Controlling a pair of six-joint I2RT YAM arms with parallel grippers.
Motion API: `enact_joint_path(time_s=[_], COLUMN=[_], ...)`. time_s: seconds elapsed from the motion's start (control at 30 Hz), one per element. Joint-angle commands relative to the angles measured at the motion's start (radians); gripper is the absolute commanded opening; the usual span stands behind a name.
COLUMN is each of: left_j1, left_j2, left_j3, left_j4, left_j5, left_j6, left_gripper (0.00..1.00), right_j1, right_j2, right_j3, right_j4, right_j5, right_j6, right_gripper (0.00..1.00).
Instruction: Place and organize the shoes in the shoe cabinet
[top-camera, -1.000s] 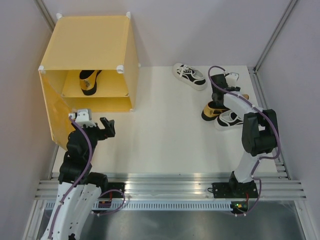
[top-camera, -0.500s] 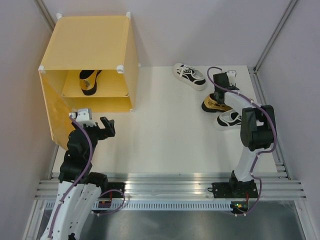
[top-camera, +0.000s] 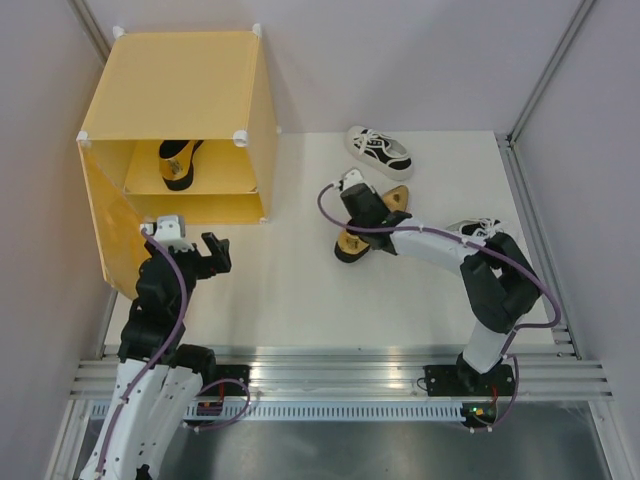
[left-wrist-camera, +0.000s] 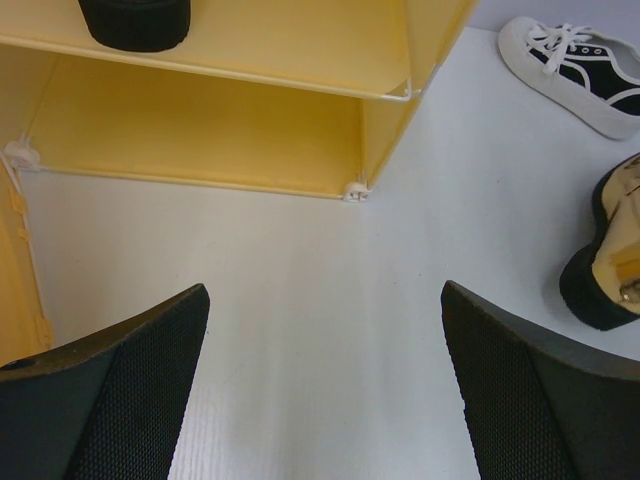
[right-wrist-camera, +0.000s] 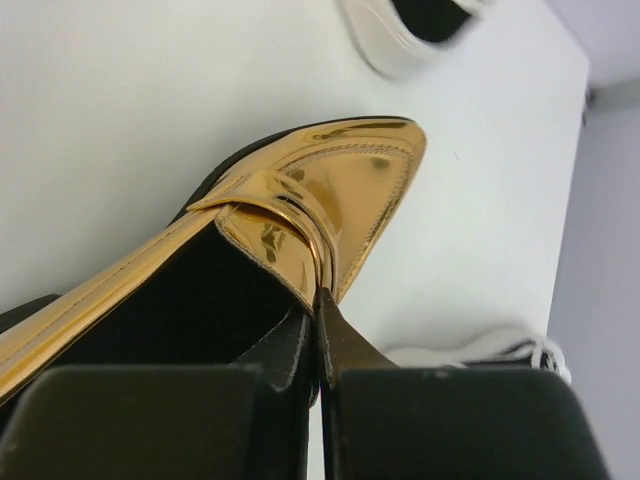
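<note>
The right gripper (right-wrist-camera: 318, 300) pinches the side wall of a shiny gold loafer (right-wrist-camera: 330, 190) with black lining, near the middle of the table (top-camera: 300, 290) and well apart from the yellow-orange cabinet (top-camera: 170, 75). Its sole may be off the surface. The other loafer (top-camera: 178, 162) sits on the cabinet's shelf (top-camera: 220, 172), its toe hidden. The left gripper (left-wrist-camera: 322, 290) is spread wide. One white sneaker (top-camera: 379, 152) lies at the back, and a second sneaker (top-camera: 478, 230) is half hidden by the right arm (top-camera: 440, 245).

Left arm (top-camera: 150, 300): folded upright close to its base. Left end effector (top-camera: 212, 252) has its jaws spread wide, nothing between them.

Right arm (top-camera: 440, 245): reaches far to its left, elbow bent. Right end effector (right-wrist-camera: 318, 310) is pinched tight on the rim of a shiny metallic-gold loafer (right-wrist-camera: 350, 190).
</note>
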Motion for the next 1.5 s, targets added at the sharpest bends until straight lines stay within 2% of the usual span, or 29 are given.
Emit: enact_joint_path(time_s=[0.0,0.1,0.23,0.37,0.43,0.47,0.67,0.77,0.93,1.03,1.07,1.2,1.23,1.27,1.47], left_j1=[-0.003,-0.003,-0.003,-0.003,-0.003,-0.003,-0.003,-0.003,-0.018,-0.093,-0.150,-0.311,-0.351,-0.432,-0.696], left_j2=[0.010,0.016,0.030,0.038,0.039,0.039,0.102,0.177,0.280,0.335,0.347,0.444,0.465,0.490,0.685], left_j3=[0.004,0.003,0.006,0.003,0.006,0.006,0.065,0.130,0.256,0.283,0.288,0.309,0.316,0.326,0.404], left_j4=[0.036,0.036,0.034,0.034,0.036,0.037,0.013,-0.068,-0.165,-0.179,-0.182,-0.182,-0.182,-0.179,-0.165], left_j5=[-0.013,-0.013,-0.019,-0.017,-0.005,0.002,0.081,0.139,0.318,0.319,0.305,0.181,0.155,0.077,-0.106], left_j6=[0.030,0.032,0.030,0.019,0.013,0.007,-0.010,-0.034,-0.096,-0.155,-0.166,-0.224,-0.244,-0.254,-0.281], left_gripper=[1.00,1.00,1.00,1.00,1.00,1.00,1.00,0.99,1.00,1.00,1.00,1.00,1.00,1.00,0.99], right_j1=[0.116,0.233,0.308,0.342,0.347,0.348,0.350,0.353,0.353,0.353,0.353,0.351,0.347,0.348,0.278], right_j2=[-0.073,-0.065,-0.042,-0.010,-0.004,-0.008,-0.051,-0.108,-0.228,-0.291,-0.304,-0.387,-0.428,-0.449,-0.608], right_j3=[-0.007,-0.018,-0.054,-0.065,-0.065,-0.062,-0.053,-0.061,-0.068,-0.073,-0.075,-0.125,-0.140,-0.156,-0.266], right_j4=[0.116,0.130,0.201,0.229,0.223,0.216,0.174,0.127,0.055,-0.008,-0.025,-0.087,-0.088,-0.094,-0.183], right_j5=[0.012,-0.037,-0.062,-0.114,-0.138,-0.152,-0.218,-0.223,-0.215,-0.188,-0.166,-0.019,0.031,0.044,0.140], right_j6=[-0.151,-0.195,-0.261,-0.258,-0.229,-0.219,-0.116,-0.056,0.093,0.156,0.197,0.297,0.323,0.332,0.478], right_gripper=[0.01,0.01,0.01,0.02,0.08,0.16,0.42,0.49,0.56,0.60,0.60,0.66,0.70,0.71,0.77])
